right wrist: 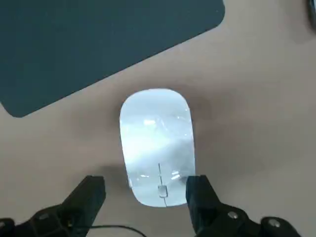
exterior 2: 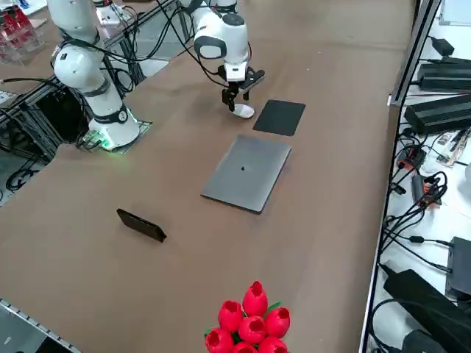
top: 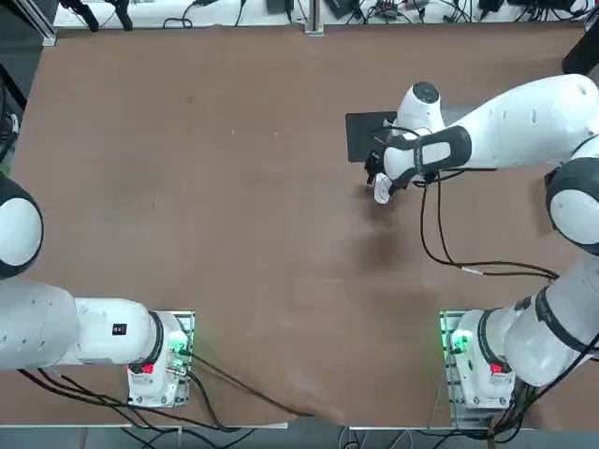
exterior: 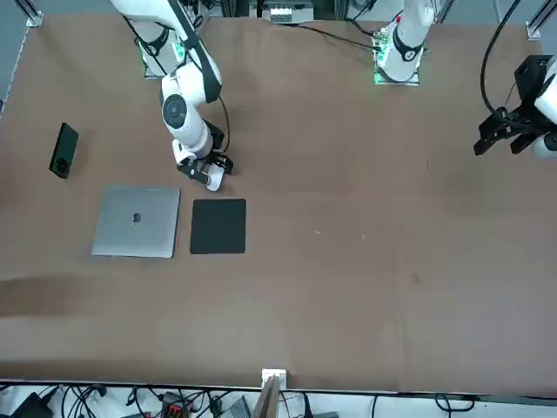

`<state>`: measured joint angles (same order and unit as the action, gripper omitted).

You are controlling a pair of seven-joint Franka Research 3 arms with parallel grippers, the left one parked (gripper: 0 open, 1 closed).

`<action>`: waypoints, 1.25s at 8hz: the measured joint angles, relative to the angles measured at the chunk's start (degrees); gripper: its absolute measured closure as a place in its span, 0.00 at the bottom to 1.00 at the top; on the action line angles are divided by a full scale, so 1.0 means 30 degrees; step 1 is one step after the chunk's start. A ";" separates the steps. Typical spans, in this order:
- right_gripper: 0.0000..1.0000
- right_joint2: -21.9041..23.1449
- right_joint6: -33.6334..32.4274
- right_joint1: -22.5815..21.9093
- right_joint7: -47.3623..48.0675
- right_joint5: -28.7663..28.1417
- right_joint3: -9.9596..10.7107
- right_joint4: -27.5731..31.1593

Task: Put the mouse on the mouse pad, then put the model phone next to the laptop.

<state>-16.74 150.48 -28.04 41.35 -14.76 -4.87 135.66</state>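
The white mouse (right wrist: 155, 143) lies on the brown table just off one edge of the black mouse pad (right wrist: 98, 44), not on it. My right gripper (right wrist: 145, 185) is low over the mouse, open, with a finger on each side of its near end. The front view shows the gripper (exterior: 204, 170) above the mouse (exterior: 214, 180), with the mouse pad (exterior: 218, 226) just beyond and the silver laptop (exterior: 137, 221) beside the pad. The dark model phone (exterior: 63, 150) lies apart from the laptop, toward the table's edge.
A bunch of red tulips (exterior 2: 250, 320) stands near the table's edge on my right. The right arm's black cable (top: 468, 267) trails over the table between the gripper and the arm's base. Cables and boxes lie off the far side of the table.
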 joint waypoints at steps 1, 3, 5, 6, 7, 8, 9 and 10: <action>0.00 0.0011 -0.0006 0.0000 -0.0137 0.0054 0.0050 -0.0018; 0.00 -0.0010 -0.0036 0.0000 -0.0292 0.0533 0.0165 -0.0007; 0.00 -0.0055 -0.0037 0.0016 -0.0292 0.0987 0.0384 0.0000; 0.00 -0.0055 -0.0036 0.0018 -0.0296 0.1056 0.0548 0.0000; 0.00 -0.0056 -0.0036 0.0019 -0.0297 0.1131 0.0643 0.0001; 0.00 -0.0060 -0.0037 0.0018 -0.0297 0.1142 0.0659 0.0000; 0.00 -0.0080 -0.0037 0.0015 -0.0297 0.1146 0.0658 0.0002; 0.00 -0.0139 -0.0011 0.0015 -0.0297 0.1148 0.0658 0.0002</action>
<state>-17.16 150.44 -27.99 40.46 -11.31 -2.90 135.67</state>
